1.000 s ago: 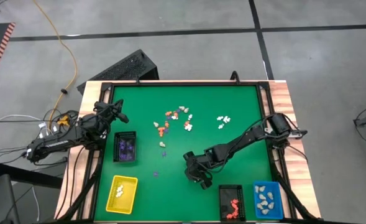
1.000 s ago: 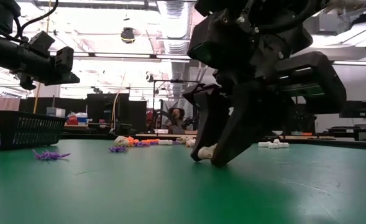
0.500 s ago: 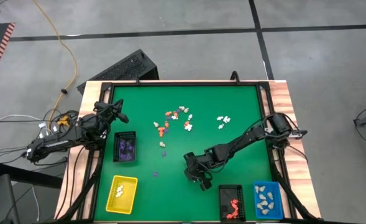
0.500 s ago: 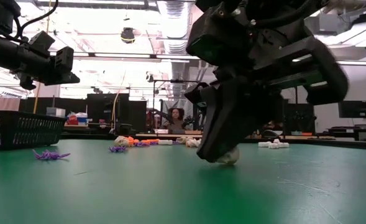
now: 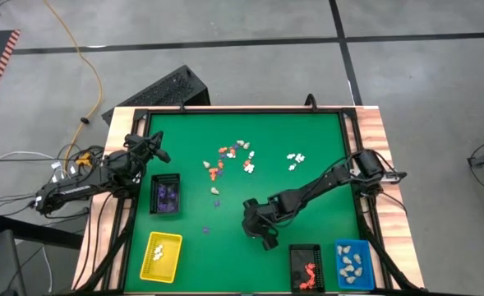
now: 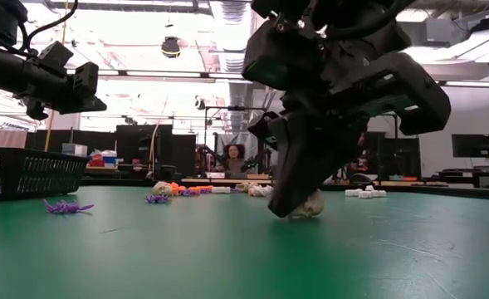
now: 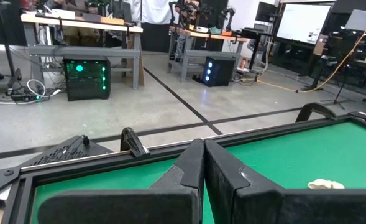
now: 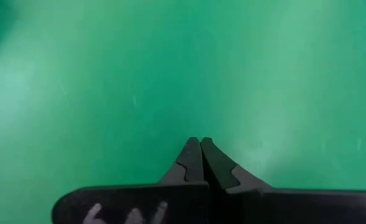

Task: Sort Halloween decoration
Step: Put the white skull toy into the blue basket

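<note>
Halloween decoration figurines lie scattered on the green mat: an orange, white and cream cluster [image 5: 229,158], a white group [image 5: 295,159] and purple ones [image 5: 215,191]. My right gripper [image 5: 266,240] slants down to the mat near the front, shut with nothing between its fingers [image 8: 199,149]. A cream figurine [image 6: 309,205] lies on the mat right beside those fingers. My left gripper [image 7: 204,155] is shut and empty, held level above the table's left edge [image 5: 161,152]. My right gripper's shut fingers [image 6: 287,195] slant down from above with their tips at the green mat. The cream figurine lies close against the outer side of one finger in the low view. Whether finger and figurine touch I cannot tell.
A black basket [image 5: 166,196] holding purple figurines and a yellow tray [image 5: 161,256] stand at the left. A black tray [image 5: 306,268] with red figurines and a blue tray [image 5: 352,263] with cream ones stand at the front right. Bare mat lies between.
My right gripper has shut and rolled slightly, staying where it was. The cream figurine, which lay between its open fingers, has come out sideways toward the table's right and now lies on the mat beside the shut fingers.
</note>
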Available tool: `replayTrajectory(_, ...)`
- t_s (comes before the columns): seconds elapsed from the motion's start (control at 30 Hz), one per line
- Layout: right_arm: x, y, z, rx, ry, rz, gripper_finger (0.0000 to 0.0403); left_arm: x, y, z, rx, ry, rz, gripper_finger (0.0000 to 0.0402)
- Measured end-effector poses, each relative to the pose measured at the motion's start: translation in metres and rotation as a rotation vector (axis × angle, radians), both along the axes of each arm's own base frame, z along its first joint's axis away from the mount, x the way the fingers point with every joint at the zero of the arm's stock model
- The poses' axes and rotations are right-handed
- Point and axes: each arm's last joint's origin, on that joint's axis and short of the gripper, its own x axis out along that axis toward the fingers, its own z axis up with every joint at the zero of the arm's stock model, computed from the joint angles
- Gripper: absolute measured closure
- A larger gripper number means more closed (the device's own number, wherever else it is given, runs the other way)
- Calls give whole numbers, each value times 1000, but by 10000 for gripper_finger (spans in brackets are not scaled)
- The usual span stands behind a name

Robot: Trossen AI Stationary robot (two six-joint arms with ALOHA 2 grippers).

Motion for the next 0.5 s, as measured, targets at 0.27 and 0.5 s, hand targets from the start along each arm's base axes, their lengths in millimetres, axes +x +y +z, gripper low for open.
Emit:
replayTrajectory(0.27,9,2,22,-44,17,33,399,0,0,0,0,0,0,401)
replayTrajectory(0.5,10,4,33,-65,61,23,399,0,0,0,0,0,0,401)
